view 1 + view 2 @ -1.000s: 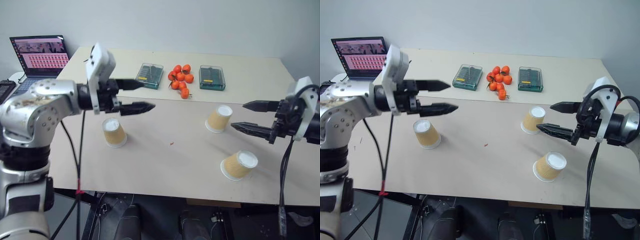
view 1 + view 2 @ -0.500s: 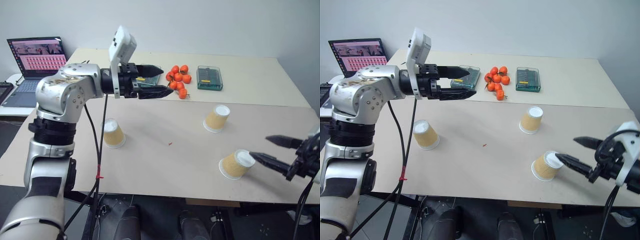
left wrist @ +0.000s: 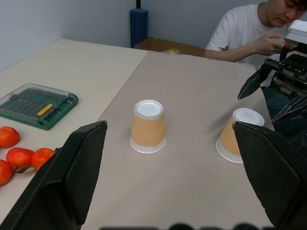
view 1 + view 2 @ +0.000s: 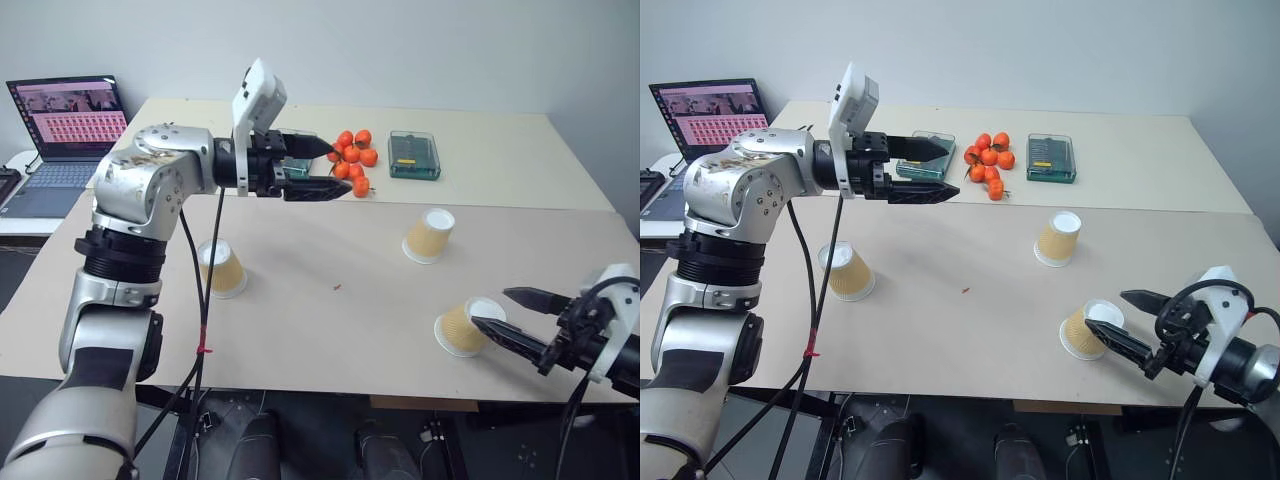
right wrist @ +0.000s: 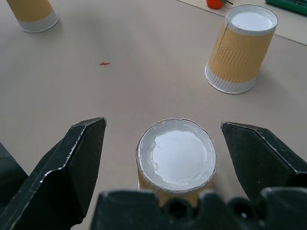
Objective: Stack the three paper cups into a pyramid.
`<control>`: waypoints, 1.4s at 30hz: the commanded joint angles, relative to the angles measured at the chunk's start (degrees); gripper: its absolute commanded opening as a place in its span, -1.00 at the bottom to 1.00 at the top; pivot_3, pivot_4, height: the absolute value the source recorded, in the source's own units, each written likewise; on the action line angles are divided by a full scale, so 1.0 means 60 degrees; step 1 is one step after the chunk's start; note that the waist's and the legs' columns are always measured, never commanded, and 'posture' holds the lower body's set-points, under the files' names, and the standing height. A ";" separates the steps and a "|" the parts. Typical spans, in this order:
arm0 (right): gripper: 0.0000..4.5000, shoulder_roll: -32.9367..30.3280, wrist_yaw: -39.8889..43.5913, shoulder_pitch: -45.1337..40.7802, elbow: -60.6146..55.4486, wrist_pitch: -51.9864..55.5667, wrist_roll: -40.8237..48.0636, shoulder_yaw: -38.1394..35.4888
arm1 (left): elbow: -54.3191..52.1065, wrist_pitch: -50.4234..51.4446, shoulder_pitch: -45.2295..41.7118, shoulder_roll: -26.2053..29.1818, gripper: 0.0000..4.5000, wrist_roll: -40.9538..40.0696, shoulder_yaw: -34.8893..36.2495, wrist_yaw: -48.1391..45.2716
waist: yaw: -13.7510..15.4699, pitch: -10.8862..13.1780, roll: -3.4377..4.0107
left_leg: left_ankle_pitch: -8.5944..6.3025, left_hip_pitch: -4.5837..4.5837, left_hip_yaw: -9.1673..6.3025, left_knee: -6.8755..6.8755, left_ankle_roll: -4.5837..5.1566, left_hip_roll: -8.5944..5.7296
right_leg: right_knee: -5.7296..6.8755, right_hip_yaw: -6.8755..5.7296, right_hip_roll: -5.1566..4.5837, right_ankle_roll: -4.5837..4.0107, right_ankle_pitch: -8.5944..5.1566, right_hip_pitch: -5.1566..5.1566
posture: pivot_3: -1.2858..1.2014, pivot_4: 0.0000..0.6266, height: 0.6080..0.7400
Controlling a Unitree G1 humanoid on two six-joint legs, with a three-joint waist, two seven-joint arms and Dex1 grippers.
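Standing upside down on a pale bench (image 4: 330, 330), white bases up, are three tan ribbed paper cups. Nearest the front edge, toward the right front corner, is the near right cup (image 4: 462, 325). The right end effector (image 4: 505, 316) sits low over that corner with its two black fingers spread wide, one on each side of this cup. In the right wrist view the cup's white base lies in the gap between the fingers, and neither finger is seen touching it; nothing is held.

Toward the left side of the bench, a little further in from the front edge, stands the left cup (image 4: 221, 267), by itself and well apart from the other two.

Further back on the right half, near the seam where the tan sheet meets the lighter rear part of the bench, stands the far right cup (image 4: 428, 235), apart from the near right cup.

Above the middle-left of the bench hangs the left end effector (image 4: 336, 166), raised clear of the surface, fingers wide apart and empty, pointing across toward the right side.

Toward the rear edge lies a cluster of small orange fruits (image 4: 350, 160) with a green case (image 4: 413, 154) just to its right. Beyond the bench's left rear corner an open laptop (image 4: 62, 120) shows a lit screen. In the left wrist view a person (image 3: 249, 31) in a white shirt sits past the bench's far end.
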 commanded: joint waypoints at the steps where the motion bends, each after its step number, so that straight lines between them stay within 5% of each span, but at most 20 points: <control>1: 1.00 -0.0228 -0.0121 -0.0499 0.0397 -0.0468 -0.0326 0.0510 | -0.0579 0.0150 -0.0298 0.0216 0.99 0.0056 0.0358 0.0229 | -0.0015 0.0000 0.0000 | 0.0000 0.0001 0.0000 -0.0001 0.0000 0.0000 | 0.0001 0.0000 0.0000 0.0000 0.0000 0.0000 | 0.03 -0.52 0.93; 11: 1.00 -0.0376 -0.0051 -0.0958 0.1033 -0.0873 -0.0839 0.1295 | -0.0786 0.0362 -0.0184 0.0499 0.99 -0.0028 0.0647 0.0437 | 0.0013 0.0000 0.0000 | 0.0000 -0.0003 -0.0003 -0.0004 0.0001 -0.0002 | 0.0001 -0.0002 0.0000 0.0002 -0.0002 -0.0002 | 0.03 -0.52 0.93; 25: 1.00 -0.0589 0.0374 0.0042 0.1096 -0.1090 -0.0881 0.0767 | -0.0957 0.0532 -0.0141 0.0395 0.99 -0.0077 0.0661 0.0672 | 0.0027 0.0000 0.0000 | 0.0000 -0.0001 -0.0003 -0.0001 0.0000 -0.0001 | 0.0003 -0.0003 0.0000 0.0003 -0.0002 0.0000 | 0.03 -0.52 0.93; 31: 0.21 -0.0587 0.0260 -0.0191 0.1153 -0.1085 -0.0837 0.0901 | -0.0946 0.0554 -0.0163 0.0373 1.00 -0.0081 0.0665 0.0726 | 0.0001 0.0000 0.0000 | 0.0000 0.0000 -0.0004 -0.0004 0.0001 -0.0001 | 0.0003 -0.0002 0.0001 0.0003 -0.0003 0.0000 | 0.03 -0.52 0.93; 42: 0.18 -0.0875 0.0229 -0.2918 0.1340 -0.0788 -0.0787 0.2720 | -0.1216 0.0598 0.0161 0.0601 1.00 -0.0103 0.0912 0.0924 | -0.0058 0.0000 0.0001 | 0.0001 0.0003 -0.0004 -0.0005 0.0001 0.0000 | 0.0008 0.0000 0.0002 0.0002 -0.0001 -0.0003 | 0.03 -0.52 0.93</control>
